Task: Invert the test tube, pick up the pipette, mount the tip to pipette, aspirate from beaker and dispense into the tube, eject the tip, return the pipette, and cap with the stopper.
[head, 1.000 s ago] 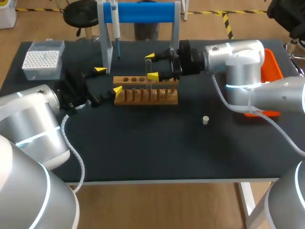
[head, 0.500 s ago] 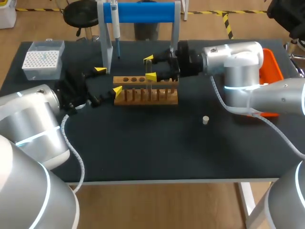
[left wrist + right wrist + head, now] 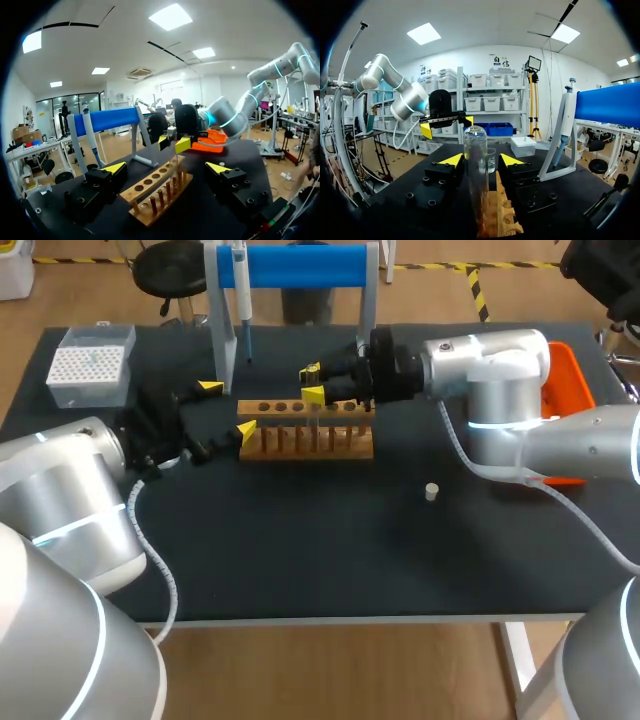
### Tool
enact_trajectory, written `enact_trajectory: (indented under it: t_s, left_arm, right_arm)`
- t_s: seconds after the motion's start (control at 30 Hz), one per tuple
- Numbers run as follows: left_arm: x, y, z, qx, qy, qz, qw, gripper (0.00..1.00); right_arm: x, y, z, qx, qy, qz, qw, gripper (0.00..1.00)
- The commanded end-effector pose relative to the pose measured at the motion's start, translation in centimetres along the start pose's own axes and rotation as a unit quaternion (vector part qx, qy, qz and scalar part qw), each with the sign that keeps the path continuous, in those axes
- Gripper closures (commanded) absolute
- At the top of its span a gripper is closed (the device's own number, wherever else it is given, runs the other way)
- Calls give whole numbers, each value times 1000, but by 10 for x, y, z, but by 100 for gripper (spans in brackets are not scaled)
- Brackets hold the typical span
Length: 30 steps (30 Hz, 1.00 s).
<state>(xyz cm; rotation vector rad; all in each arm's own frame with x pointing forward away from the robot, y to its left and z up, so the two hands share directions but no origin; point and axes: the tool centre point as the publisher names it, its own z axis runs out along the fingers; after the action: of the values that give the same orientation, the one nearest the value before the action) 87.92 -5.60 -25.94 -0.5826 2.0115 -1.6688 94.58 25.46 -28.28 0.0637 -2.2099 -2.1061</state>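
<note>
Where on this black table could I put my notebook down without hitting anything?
The wide front strip of the black table is bare, bordered by the wooden test-tube rack behind and the small white stopper at right. The back is crowded: left gripper, right gripper, rack, blue pipette stand, white tip box.

Test tube (image 3: 476,170): clear, glossy glass. Rack (image 3: 330,445): bare matt wood. Table (image 3: 300,550): matt black top. Tray (image 3: 575,370): smooth orange plastic. Right arm (image 3: 500,360): smooth satin silver.

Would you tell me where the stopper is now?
Head view: the stopper sits on the table, right of the wooden rack, nearer the front edge.
</note>
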Motion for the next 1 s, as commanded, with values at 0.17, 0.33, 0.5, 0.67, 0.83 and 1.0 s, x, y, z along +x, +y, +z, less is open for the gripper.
enact_trajectory:
  t_s: [0.17,0.33,0.5,0.67,0.83,1.0]
  left_arm:
    - [2,0,0,0,-2,1,1000,0]
    - [2,0,0,0,-2,1,1000,0]
    - [2,0,0,0,-2,1,1000,0]
    - [2,0,0,0,-2,1,1000,0]
    - [2,0,0,0,-2,1,1000,0]
    - [2,0,0,0,-2,1,1000,0]
  right_arm:
    - [-1,-2,2,-2,0,0,1000,89]
    - [-2,-1,2,-4,-2,2,1000,100]
    - [-2,2,1,-5,-4,3,1000,100]
    - [-2,7,-1,-5,-7,2,1000,100]
    - [-2,11,-2,-4,-9,1,1000,100]
    - [-1,16,-3,-5,-10,-2,1000,100]
